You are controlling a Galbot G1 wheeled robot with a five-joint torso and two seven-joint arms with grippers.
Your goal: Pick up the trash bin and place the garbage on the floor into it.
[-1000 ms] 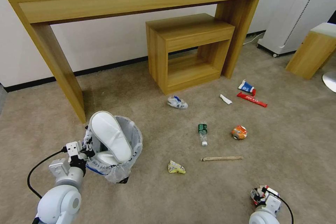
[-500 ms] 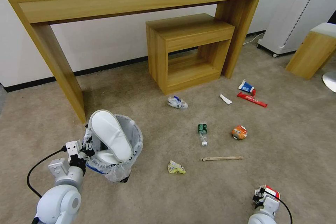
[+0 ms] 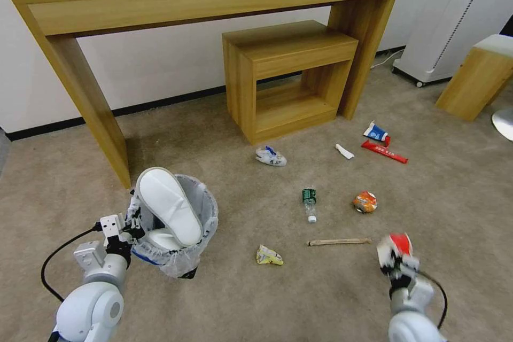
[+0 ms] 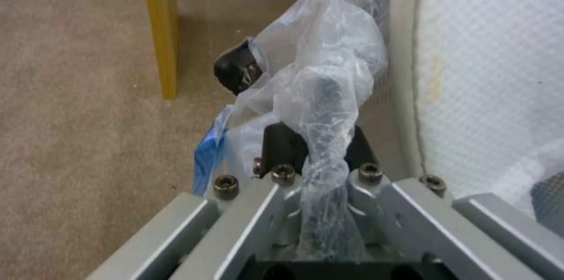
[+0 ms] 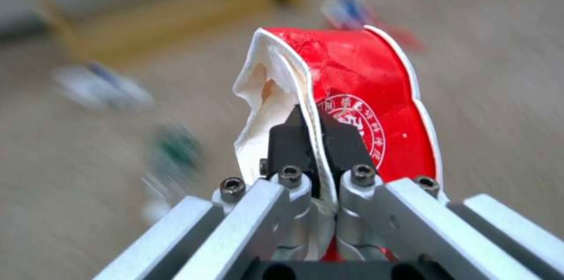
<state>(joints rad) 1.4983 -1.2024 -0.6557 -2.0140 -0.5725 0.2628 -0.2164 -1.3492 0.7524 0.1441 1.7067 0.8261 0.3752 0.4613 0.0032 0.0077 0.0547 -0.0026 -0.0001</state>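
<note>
So the bin [image 3: 179,224] is held up off the carpet [image 3: 224,299] near-left, just in front of the big desk's left leg, with the left tool [image 3: 133,223] clamped on its rim, bag and all. In the left wrist view the plastic liner [image 4: 320,90] is bunched right between the closed fingers. Two white slippers [image 3: 168,208] are already in there, one sticking up out of the top, so that part looks done. The right tool [image 3: 394,256] is near-right, up off the carpet and pinching the wall of a squashed red paper bowl [image 3: 398,243], which isn't in the bin yet. Still lying around: yellow wrapper [image 3: 269,256] just right of the bin, wooden stick [image 3: 339,242], bottle [image 3: 309,203], orange wrapper [image 3: 365,201], face mask [image 3: 270,156], a small white roll [image 3: 344,151], the red bar wrapper [image 3: 385,152] and blue-white carton [image 3: 376,132] farther right. I'd call it roughly a quarter done.
</note>
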